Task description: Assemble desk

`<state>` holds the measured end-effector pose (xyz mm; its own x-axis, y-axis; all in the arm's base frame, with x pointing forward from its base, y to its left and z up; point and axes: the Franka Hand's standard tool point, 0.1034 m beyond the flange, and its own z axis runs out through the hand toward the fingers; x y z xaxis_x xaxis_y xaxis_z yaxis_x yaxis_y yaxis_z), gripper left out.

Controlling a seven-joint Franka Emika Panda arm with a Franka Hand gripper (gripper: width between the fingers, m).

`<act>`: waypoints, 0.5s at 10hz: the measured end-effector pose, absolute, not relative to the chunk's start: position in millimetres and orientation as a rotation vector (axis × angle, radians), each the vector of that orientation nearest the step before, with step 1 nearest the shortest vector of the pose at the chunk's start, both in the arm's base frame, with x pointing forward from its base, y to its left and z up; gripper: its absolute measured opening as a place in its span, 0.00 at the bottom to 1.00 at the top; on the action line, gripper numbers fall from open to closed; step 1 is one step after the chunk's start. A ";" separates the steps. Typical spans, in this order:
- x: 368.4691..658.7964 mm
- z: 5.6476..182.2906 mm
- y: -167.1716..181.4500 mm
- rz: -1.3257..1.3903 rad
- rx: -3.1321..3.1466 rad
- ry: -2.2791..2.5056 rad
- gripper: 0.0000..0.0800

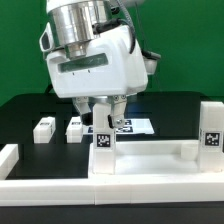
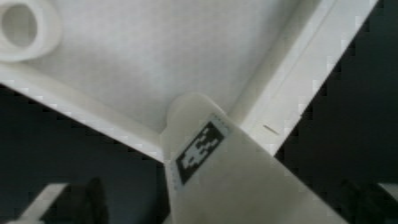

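Nearest me, the desk top point(image 1: 150, 160) lies on the bench with two legs standing on it: the left leg point(image 1: 103, 141) and the right leg point(image 1: 212, 125), by the exterior view's sides. My hand point(image 1: 104, 114) hangs just above the left leg, fingers apart and holding nothing. Farther back, two loose legs point(image 1: 43, 128) point(image 1: 75, 127) wait, so I judge us roughly halfway

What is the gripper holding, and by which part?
Nothing is held: the gripper stands open over the upright leg on the desk top, jaws clear of it.
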<state>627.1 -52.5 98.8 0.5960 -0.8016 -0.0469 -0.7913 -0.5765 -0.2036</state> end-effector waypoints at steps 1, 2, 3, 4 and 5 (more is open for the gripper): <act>627.0 98.7 -52.6 -0.080 -2.648 1.272 0.81; 626.2 98.7 -50.6 -0.088 -2.780 1.039 0.81; 627.6 99.5 -42.0 -0.076 -2.937 0.725 0.81; 630.0 99.3 -37.1 -0.063 -2.964 0.646 0.81; 629.8 98.6 -40.8 -0.067 -2.949 0.688 0.66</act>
